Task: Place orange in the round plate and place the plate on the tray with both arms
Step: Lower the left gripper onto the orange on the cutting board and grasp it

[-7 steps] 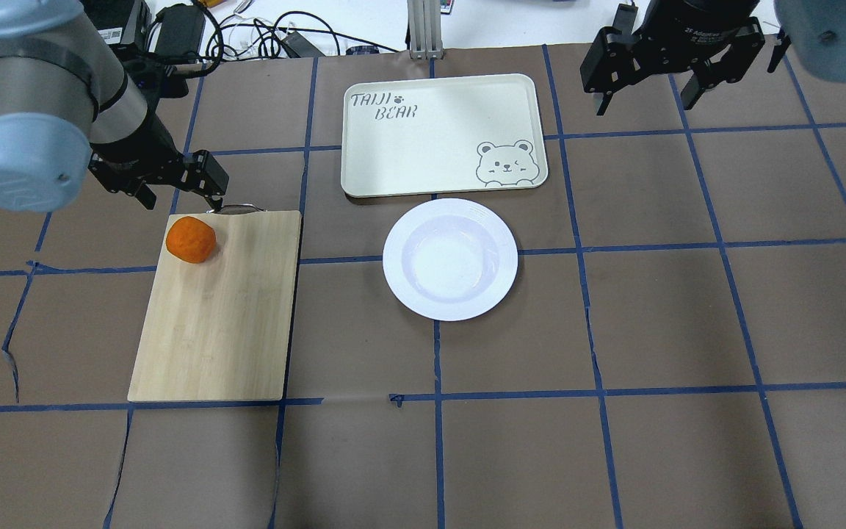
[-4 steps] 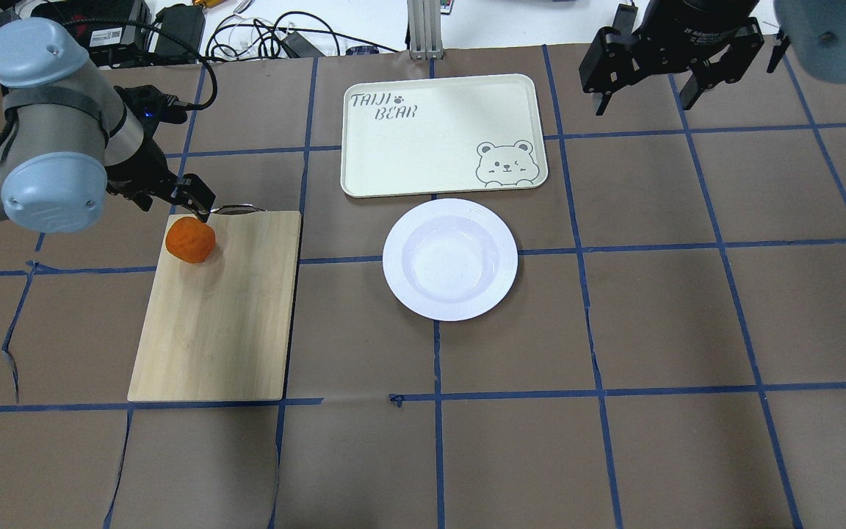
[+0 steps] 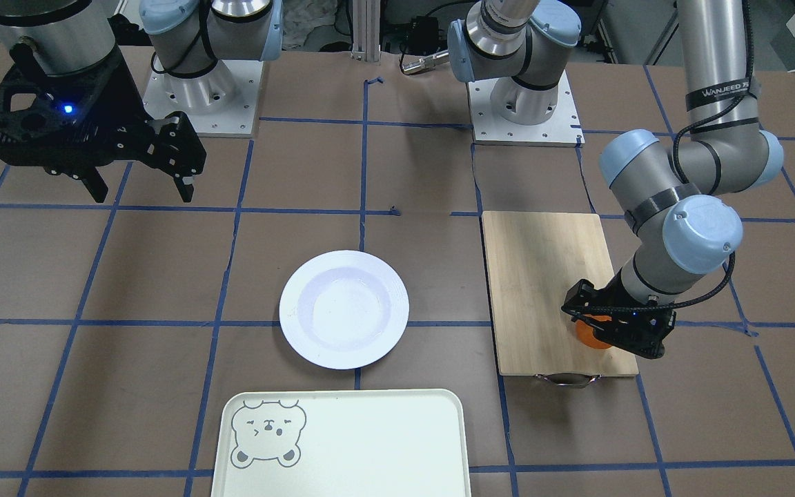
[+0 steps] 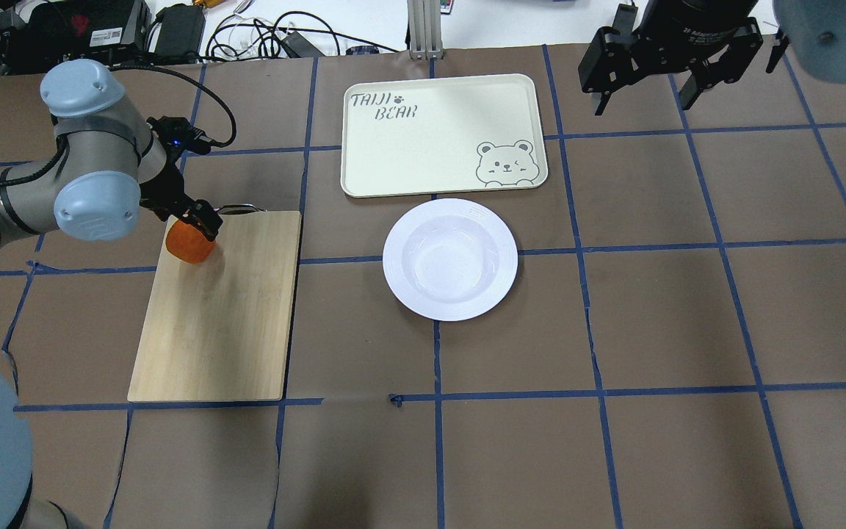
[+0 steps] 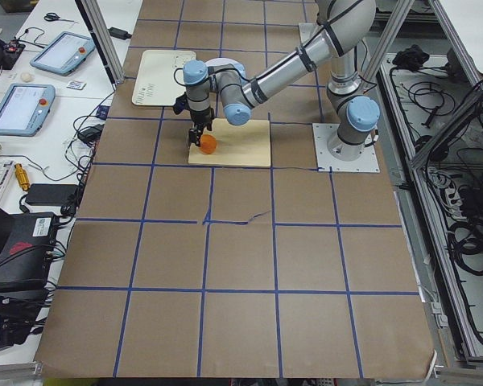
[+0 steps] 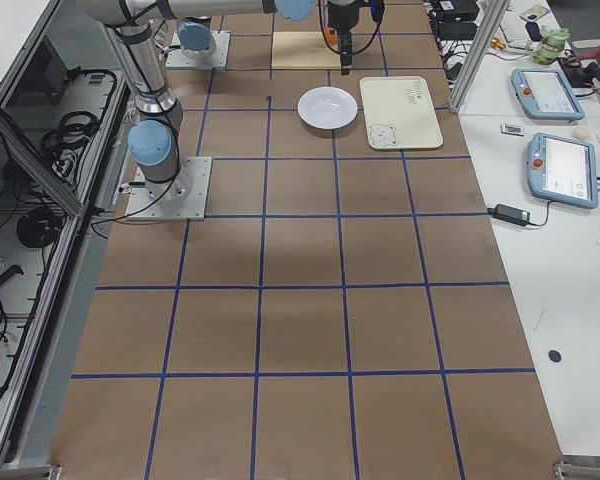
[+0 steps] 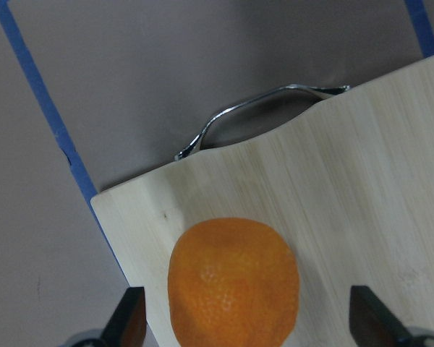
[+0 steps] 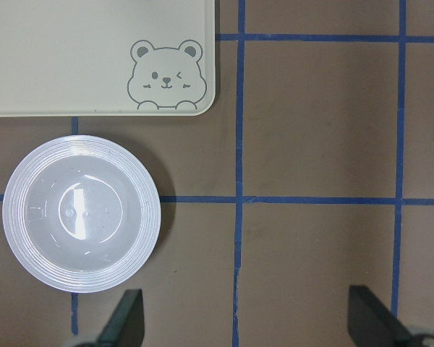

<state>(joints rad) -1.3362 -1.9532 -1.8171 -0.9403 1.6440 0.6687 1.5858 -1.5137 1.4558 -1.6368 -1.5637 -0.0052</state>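
Note:
The orange [image 4: 189,247] sits on the far left corner of a bamboo cutting board [image 4: 217,316]. My left gripper [image 4: 189,222] is open and low over it. In the left wrist view the orange [image 7: 233,282] lies between the two fingertips [image 7: 126,325], with a gap on each side. The white round plate [image 4: 450,258] is empty, on the table just in front of the pale tray [image 4: 441,136], which is empty too. My right gripper [image 4: 647,99] hangs open high at the back right. Its camera looks down on the plate [image 8: 81,224] and the tray [image 8: 72,58].
The board's metal handle [image 7: 260,116] sticks out on the far side of the orange. Cables and boxes [image 4: 173,29] lie beyond the table's back edge. Blue tape lines grid the brown table [image 4: 614,330].
My left arm swung in and down, bringing its open gripper from behind the board to over the orange. The right arm, plate and tray stayed put.

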